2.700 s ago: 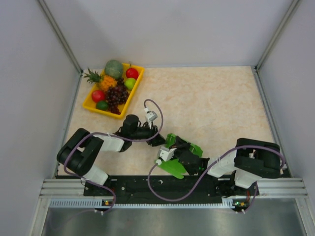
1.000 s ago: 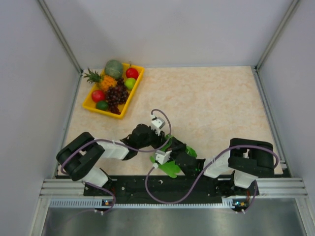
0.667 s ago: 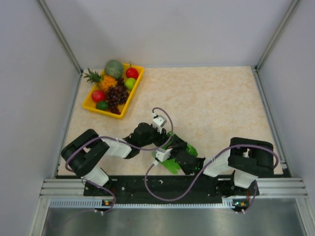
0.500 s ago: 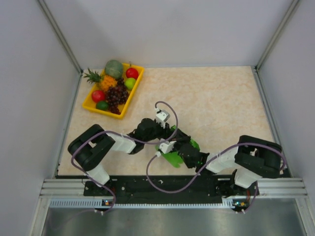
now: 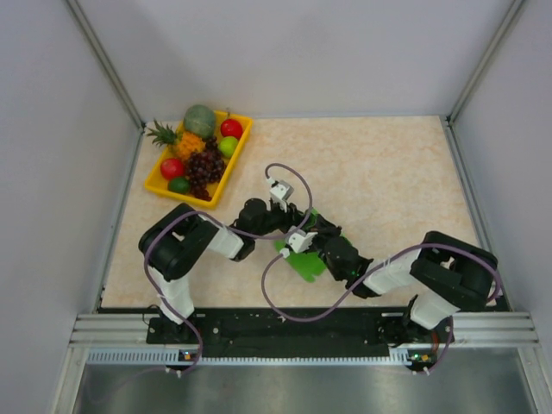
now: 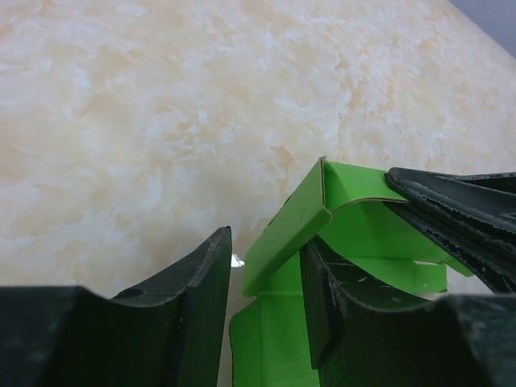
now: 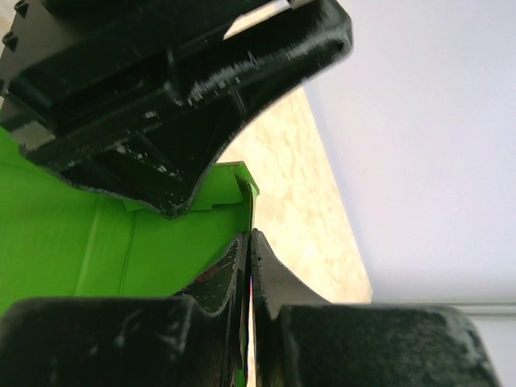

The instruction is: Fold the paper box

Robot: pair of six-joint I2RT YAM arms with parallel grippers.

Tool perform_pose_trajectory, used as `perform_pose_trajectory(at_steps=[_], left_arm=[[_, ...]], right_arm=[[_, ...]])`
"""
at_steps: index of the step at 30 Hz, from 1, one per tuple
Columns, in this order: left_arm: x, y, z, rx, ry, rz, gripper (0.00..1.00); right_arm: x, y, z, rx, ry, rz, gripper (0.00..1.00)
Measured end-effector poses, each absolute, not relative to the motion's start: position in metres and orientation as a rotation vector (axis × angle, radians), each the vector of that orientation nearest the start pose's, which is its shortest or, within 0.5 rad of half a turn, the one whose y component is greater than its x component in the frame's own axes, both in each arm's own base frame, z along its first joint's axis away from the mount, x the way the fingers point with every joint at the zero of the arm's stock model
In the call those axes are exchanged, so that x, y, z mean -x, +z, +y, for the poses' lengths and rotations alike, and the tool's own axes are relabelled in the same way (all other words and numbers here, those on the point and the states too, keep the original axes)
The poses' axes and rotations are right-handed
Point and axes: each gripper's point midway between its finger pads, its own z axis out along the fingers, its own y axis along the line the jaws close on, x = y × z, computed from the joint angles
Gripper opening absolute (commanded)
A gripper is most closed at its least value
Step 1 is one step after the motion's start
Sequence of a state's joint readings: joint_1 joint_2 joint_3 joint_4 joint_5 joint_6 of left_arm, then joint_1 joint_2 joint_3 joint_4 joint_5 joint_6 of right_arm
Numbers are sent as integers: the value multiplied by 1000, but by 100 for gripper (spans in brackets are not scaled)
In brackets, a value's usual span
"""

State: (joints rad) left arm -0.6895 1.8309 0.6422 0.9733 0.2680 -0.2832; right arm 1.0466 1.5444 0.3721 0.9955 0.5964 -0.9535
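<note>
Left wrist view has the left gripper (image 6: pixel 266 238) half-open astride a raised flap of the paper box (image 6: pixel 355 234), while the right gripper (image 7: pixel 249 234) is pinched tight on a thin side wall. The left should probably push that flap over along its crease as the right anchors. The box lies near the middle of the table's (image 5: pixel 388 172) near edge, with open surface beyond and the fruit tray (image 5: pixel 234 162) well apart at the far left corner.

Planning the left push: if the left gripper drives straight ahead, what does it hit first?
Likely the box: its raised flap stands inside the open left gripper. Beyond is table, though depth is unclear.
</note>
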Motion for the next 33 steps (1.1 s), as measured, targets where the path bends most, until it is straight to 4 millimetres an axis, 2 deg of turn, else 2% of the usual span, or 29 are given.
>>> perform_pose_trajectory(at_steps=[8, 11, 16, 22, 30, 33], left_arm=[[-316, 66, -337, -601, -1044, 1761, 40], [-317, 65, -336, -605, -1040, 1761, 40], [-318, 66, -336, -610, -1028, 1749, 41], [-319, 69, -334, -620, -1029, 1726, 39], [-313, 69, -336, -667, -1053, 1709, 36], [-312, 69, -336, -678, -1050, 1705, 38]], right_arm=[[-292, 105, 246, 1183, -406, 1299, 0], [-293, 95, 246, 1207, -429, 1302, 0], [-295, 91, 246, 1228, -512, 1280, 0], [-292, 92, 256, 1254, -611, 1228, 0], [-286, 100, 261, 1235, -510, 1263, 0], [-285, 98, 262, 1241, -491, 1266, 0]])
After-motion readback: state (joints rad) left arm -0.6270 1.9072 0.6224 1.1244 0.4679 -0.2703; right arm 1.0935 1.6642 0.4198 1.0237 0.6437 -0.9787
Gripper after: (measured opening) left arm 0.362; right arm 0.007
